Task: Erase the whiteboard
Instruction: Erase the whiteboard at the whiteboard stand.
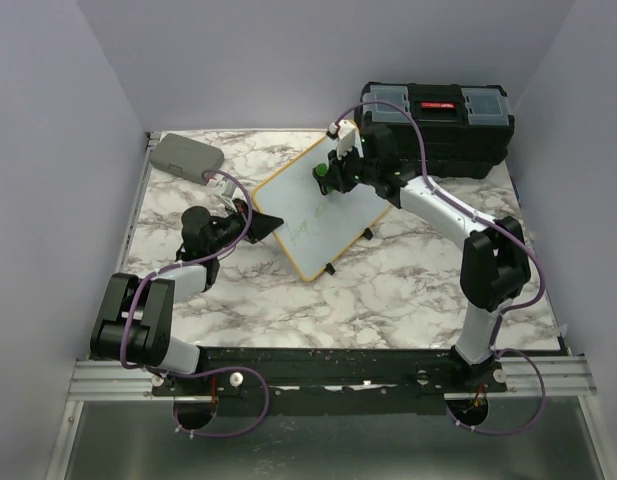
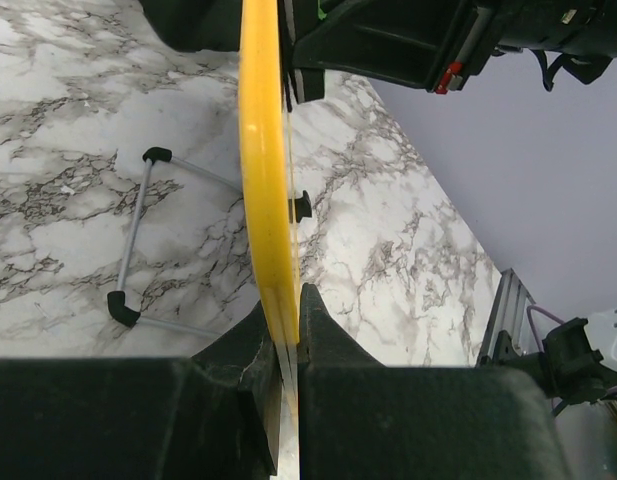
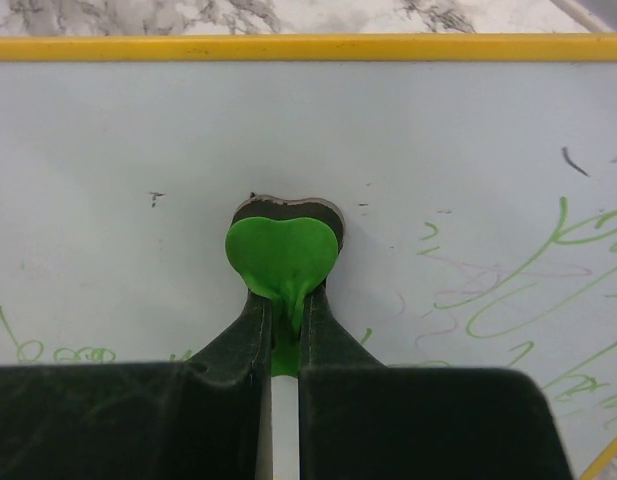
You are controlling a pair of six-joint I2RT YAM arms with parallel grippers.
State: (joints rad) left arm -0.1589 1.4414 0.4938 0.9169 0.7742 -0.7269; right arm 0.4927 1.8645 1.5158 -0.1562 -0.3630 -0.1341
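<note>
The left claw (image 2: 285, 335) was clenched on the yellow edge of the whiteboard (image 3: 128, 130), steadying it. The right claw (image 3: 283, 315) gripped a green heart-shaped eraser (image 3: 282, 250) against the board. Green writing (image 3: 533, 275) showed right and lower left of that claw, so most erasing seemed left.

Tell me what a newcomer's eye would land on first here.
The whiteboard stands tilted in the middle of the marble table, with the left gripper clamped on its yellow frame edge. On its face the right gripper holds a green heart-shaped eraser, with green scribbles around it. A black toolbox sits at the far right corner.
</note>
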